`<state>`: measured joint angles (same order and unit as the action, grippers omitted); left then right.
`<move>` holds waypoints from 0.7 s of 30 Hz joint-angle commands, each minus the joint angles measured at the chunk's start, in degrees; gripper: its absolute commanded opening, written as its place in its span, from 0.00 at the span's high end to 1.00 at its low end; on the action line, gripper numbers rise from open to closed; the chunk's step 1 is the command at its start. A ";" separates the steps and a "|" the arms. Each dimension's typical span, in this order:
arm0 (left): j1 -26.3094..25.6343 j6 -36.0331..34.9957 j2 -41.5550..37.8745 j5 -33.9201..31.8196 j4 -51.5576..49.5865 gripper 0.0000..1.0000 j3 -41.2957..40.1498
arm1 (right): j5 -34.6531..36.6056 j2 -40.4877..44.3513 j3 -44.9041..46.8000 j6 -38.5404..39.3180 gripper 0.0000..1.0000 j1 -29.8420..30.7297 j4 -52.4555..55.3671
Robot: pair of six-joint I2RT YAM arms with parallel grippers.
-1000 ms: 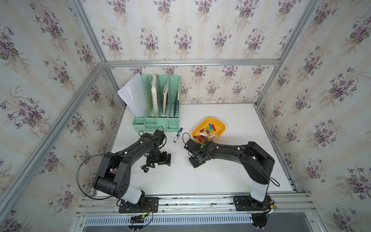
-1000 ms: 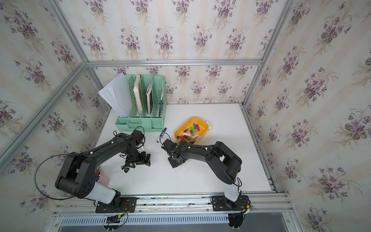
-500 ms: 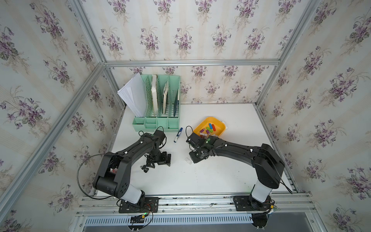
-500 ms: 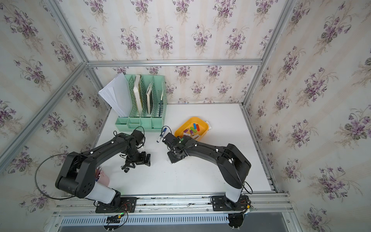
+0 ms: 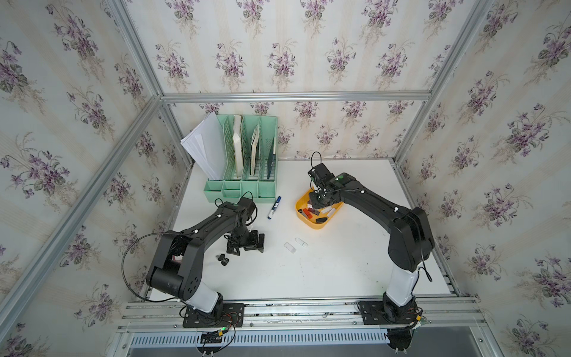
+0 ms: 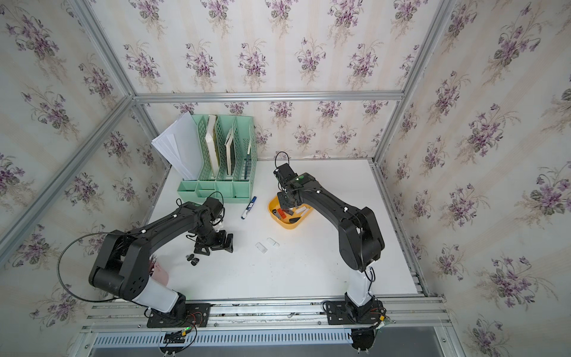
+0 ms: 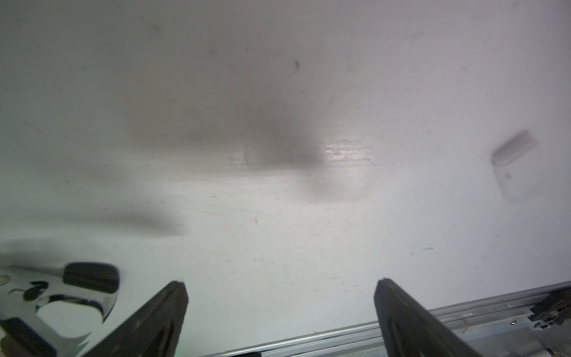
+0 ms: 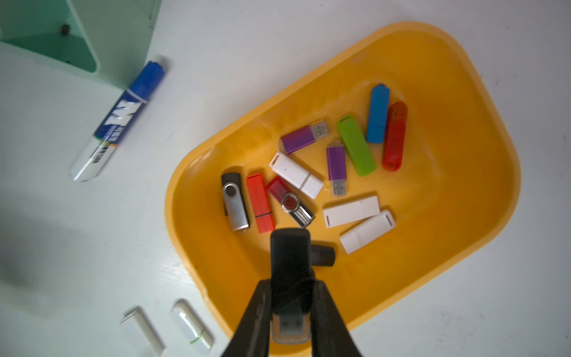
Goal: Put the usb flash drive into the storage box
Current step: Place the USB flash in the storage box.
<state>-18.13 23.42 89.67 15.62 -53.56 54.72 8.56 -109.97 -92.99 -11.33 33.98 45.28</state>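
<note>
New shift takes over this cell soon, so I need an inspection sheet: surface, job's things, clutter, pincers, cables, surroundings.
Surface: white table, lightly scuffed.
Job's things: yellow storage box holding many flash drives; black usb flash drive gripped above it; two white drives on the table outside.
Clutter: blue marker; mint file organizer with papers; small black pieces.
Pincers: left pincer open, empty; right pincer shut on the black drive.
Cables: black loop beside the left arm.
Surroundings: floral walls, aluminium frame.

Left arm (image 5: 200, 235) and right arm (image 5: 370, 201) are chunky matte black with white base segments (image 5: 401, 284). A thin black cable (image 5: 122, 267) loops off the left one. The left gripper (image 7: 281, 281) has dark tapered wedge fingers (image 7: 160, 312), maybe rubber-faced, it's kinda blurry. There's a small green light (image 5: 340, 177) well back from the right fingers.
</note>
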 commanded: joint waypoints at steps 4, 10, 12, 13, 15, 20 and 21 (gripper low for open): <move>-0.04 0.84 0.78 1.21 1.88 0.01 -0.92 | 5.41 -7.99 -8.67 5.96 0.81 -5.41 2.82; -0.08 0.32 3.07 2.45 3.58 0.01 -0.93 | 8.57 -14.89 -15.33 8.21 0.81 -6.89 5.57; -0.05 -0.02 3.92 2.72 3.98 0.01 -0.68 | 9.26 -16.16 -15.64 8.61 0.81 -7.12 5.52; -0.07 -0.16 4.34 3.02 4.24 0.01 -0.67 | 9.73 -16.57 -15.74 8.61 0.81 -7.30 5.52; -0.08 -0.39 4.90 3.37 4.62 0.01 -0.57 | 10.77 -17.19 -15.64 8.44 0.81 -7.35 5.59; -0.07 -0.66 5.86 3.72 5.14 0.01 -0.60 | 13.53 -17.81 -14.20 7.78 0.82 -7.89 5.44; -0.07 -0.76 5.94 3.72 5.22 0.01 -0.58 | 14.24 -17.82 -13.87 7.57 0.82 -7.88 5.37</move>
<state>-18.28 23.73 95.18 18.52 -49.12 53.93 19.68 -127.70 -107.44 -3.20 26.09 49.98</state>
